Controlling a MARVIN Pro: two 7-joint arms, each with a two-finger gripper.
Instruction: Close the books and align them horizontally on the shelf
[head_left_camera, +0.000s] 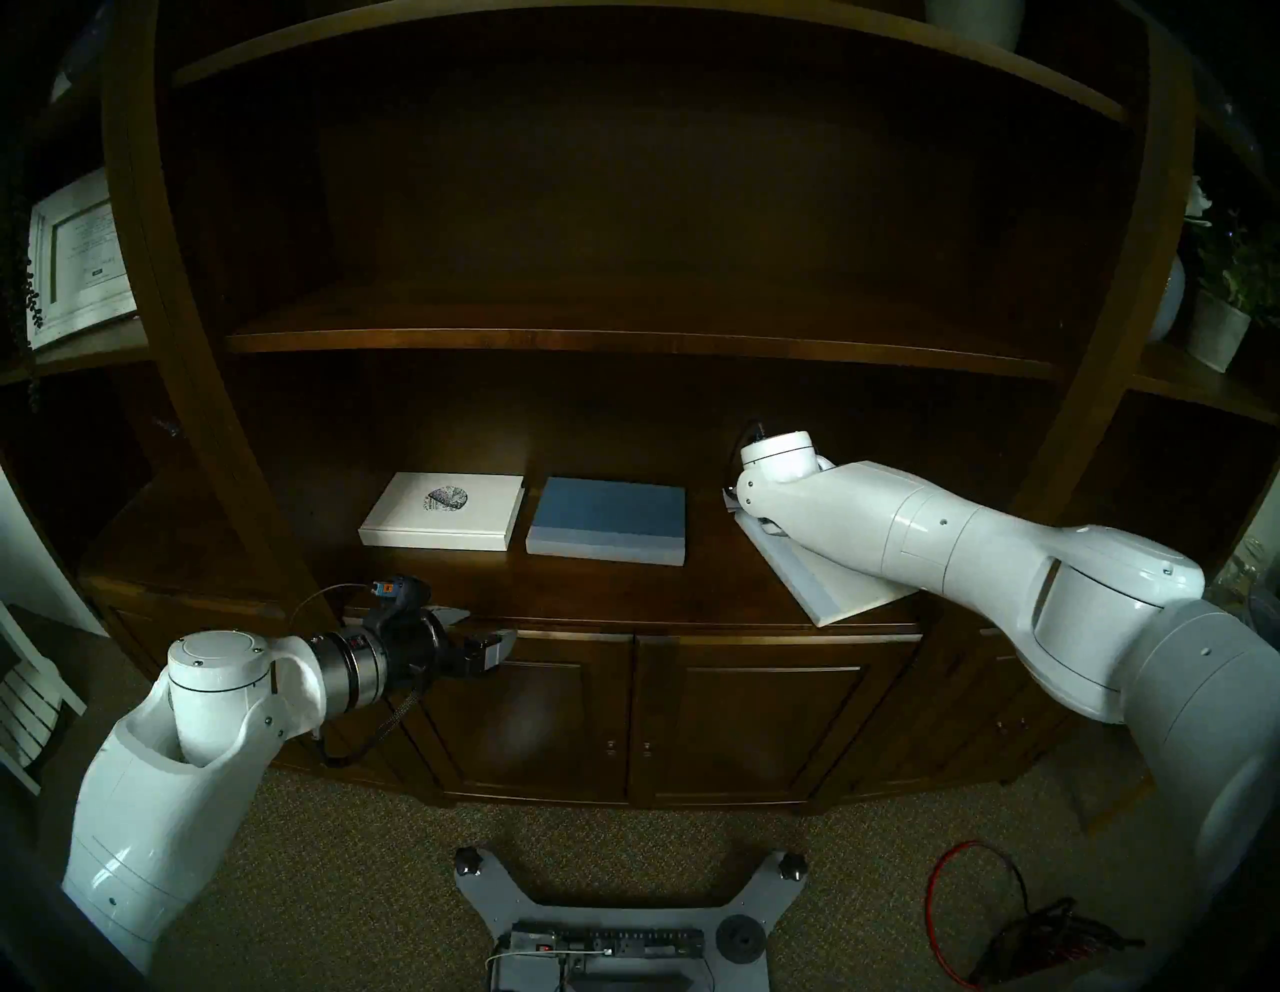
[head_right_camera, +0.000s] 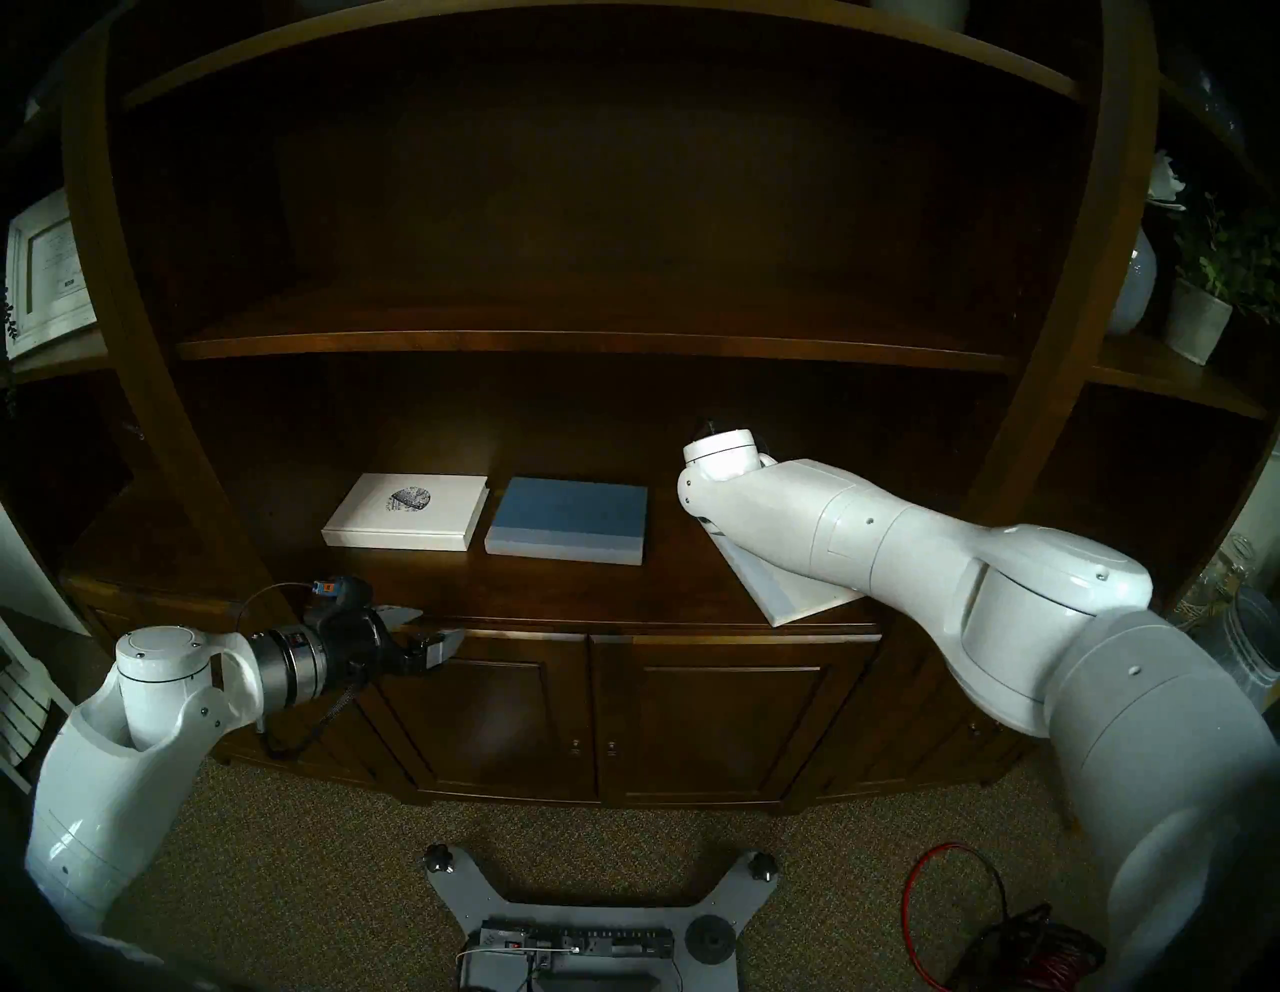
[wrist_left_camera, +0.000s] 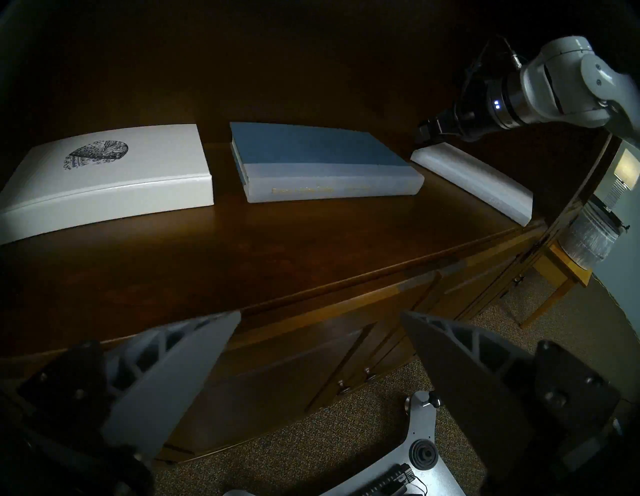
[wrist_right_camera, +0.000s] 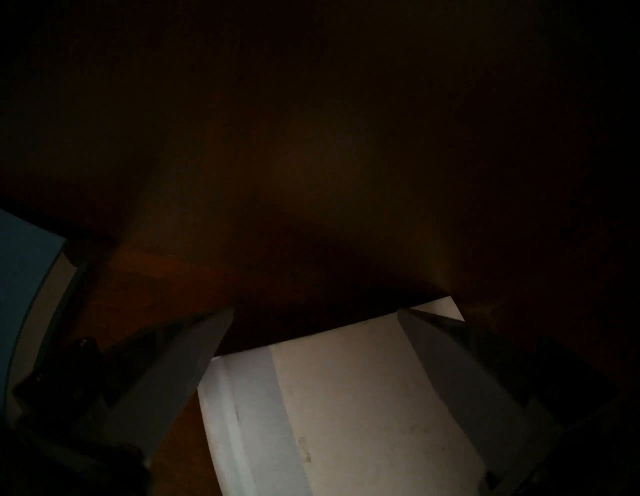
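A framed picture (head_left_camera: 76, 260) stands in the side bay at far left. The left gripper (head_left_camera: 478, 637) hangs in front of the shelf (head_left_camera: 589, 589), by its front edge, fingers spread wide with nothing between them; the left wrist view shows both fingers (wrist_left_camera: 173, 377) clear of the wood.

3 closed books lie flat on the shelf. The emblem book (head_left_camera: 443, 511) is leftmost, squared to the front edge. Just beside it, with a narrow gap, lies the blue book (head_left_camera: 609, 530), also squared, its pale edge forward. Well apart to the right, the white book (head_left_camera: 824, 589) lies skewed, 1 corner at the shelf's front edge.

The right gripper (wrist_right_camera: 315, 318) sits low over the white book's far end, fingers apart; it grips nothing that shows. A potted plant (head_left_camera: 1226, 305) stands at far right.
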